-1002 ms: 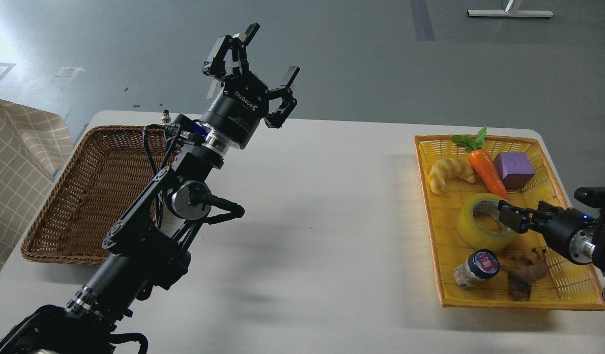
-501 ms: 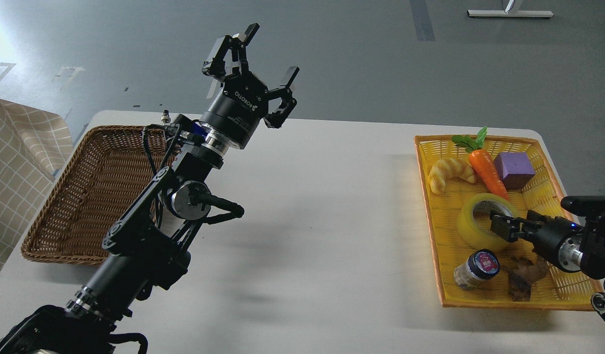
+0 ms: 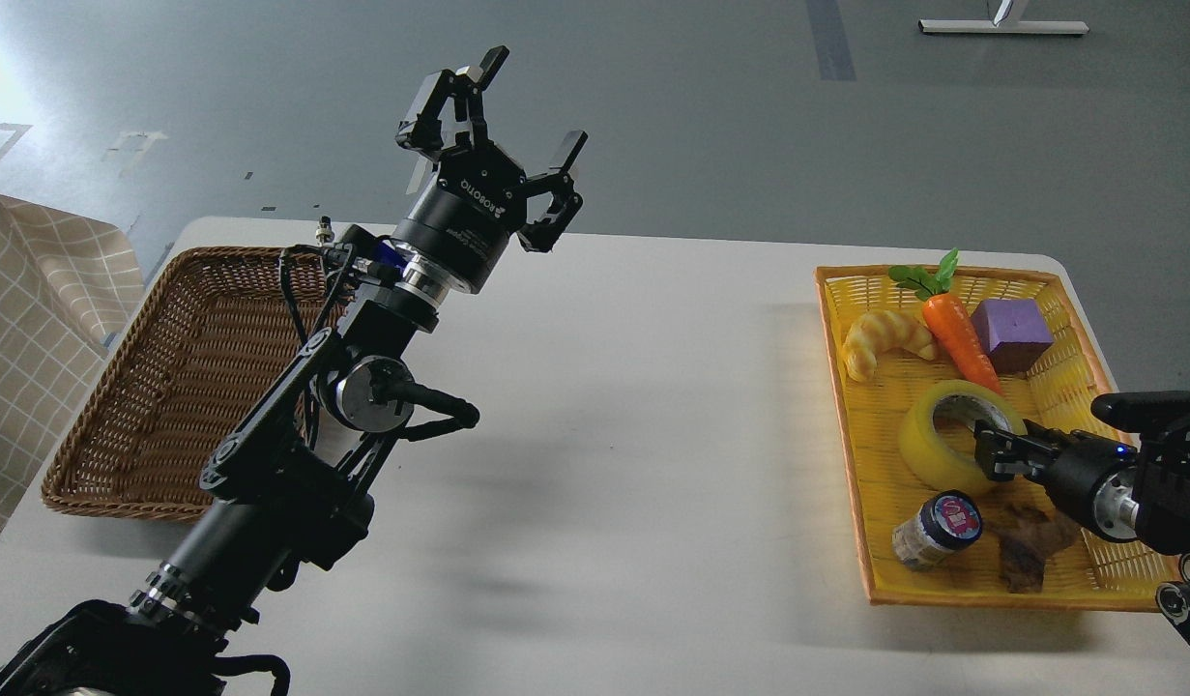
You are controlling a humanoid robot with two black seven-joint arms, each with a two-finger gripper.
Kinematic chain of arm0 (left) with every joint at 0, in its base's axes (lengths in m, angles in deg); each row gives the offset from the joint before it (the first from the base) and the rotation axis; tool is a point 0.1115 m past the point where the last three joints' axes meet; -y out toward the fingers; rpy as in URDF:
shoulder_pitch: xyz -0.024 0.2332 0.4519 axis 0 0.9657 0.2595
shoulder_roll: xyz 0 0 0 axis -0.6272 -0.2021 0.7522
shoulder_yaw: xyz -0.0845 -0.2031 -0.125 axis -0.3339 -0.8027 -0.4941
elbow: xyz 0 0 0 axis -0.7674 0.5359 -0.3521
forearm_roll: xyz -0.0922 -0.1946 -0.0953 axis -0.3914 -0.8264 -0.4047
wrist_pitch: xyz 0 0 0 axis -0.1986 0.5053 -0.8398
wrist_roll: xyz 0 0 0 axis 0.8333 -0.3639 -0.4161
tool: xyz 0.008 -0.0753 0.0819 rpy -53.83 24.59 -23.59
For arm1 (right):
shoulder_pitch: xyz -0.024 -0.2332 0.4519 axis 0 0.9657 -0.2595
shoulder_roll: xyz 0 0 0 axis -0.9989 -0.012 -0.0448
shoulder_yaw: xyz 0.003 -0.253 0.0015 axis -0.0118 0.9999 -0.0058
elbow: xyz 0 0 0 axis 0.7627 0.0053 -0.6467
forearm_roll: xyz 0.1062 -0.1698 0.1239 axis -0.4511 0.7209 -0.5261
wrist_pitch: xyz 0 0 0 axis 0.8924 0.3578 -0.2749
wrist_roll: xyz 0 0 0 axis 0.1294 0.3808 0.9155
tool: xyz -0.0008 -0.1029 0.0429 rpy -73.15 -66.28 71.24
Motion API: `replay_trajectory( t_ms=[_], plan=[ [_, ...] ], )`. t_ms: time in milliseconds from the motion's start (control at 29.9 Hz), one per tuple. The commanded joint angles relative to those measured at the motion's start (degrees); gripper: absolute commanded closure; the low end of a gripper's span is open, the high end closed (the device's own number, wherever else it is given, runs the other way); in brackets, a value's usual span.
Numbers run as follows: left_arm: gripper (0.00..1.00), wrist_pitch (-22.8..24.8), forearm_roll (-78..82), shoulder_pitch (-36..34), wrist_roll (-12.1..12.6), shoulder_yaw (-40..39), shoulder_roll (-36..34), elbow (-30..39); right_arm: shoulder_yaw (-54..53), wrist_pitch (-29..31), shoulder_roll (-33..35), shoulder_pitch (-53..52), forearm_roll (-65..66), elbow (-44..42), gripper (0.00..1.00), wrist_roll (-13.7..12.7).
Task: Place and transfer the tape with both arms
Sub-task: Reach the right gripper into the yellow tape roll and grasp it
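Observation:
The yellow tape roll [image 3: 928,454] lies in the yellow tray [image 3: 1020,274] at the right, its grey-white core facing up and to the right. My right gripper [image 3: 993,454] comes in from the right edge, with its tip at the roll's right rim. It is small and dark, so I cannot tell whether its fingers hold the rim. My left gripper [image 3: 527,111] is open and empty, raised high above the table's far left-centre and pointing up.
The tray also holds a croissant [image 3: 885,338], a carrot [image 3: 957,333], a purple cube [image 3: 1010,333], a dark-lidded jar [image 3: 938,530] and a brown lump [image 3: 1030,541]. A brown wicker basket [image 3: 184,377] sits at the left, with a checked cloth [image 3: 24,319] beyond it.
My right gripper has moved down and left to the tape's right rim, and the roll has shifted slightly. The left arm has not moved.

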Motion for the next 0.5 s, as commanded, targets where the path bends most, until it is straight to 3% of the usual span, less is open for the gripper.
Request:
replay_trajectory(
  t_ms=[0, 468],
  plan=[
    [0.02, -0.08, 0.0, 0.0, 0.0, 0.0, 0.09, 0.0, 0.02, 0.26, 0.05, 0.08, -0.03, 0.09, 0.68, 0.0],
    [0.02, -0.08, 0.0, 0.62, 0.0, 0.09, 0.18, 0.0, -0.07, 0.44, 0.4, 0.43, -0.65, 0.35, 0.82, 0.0]
  ],
)
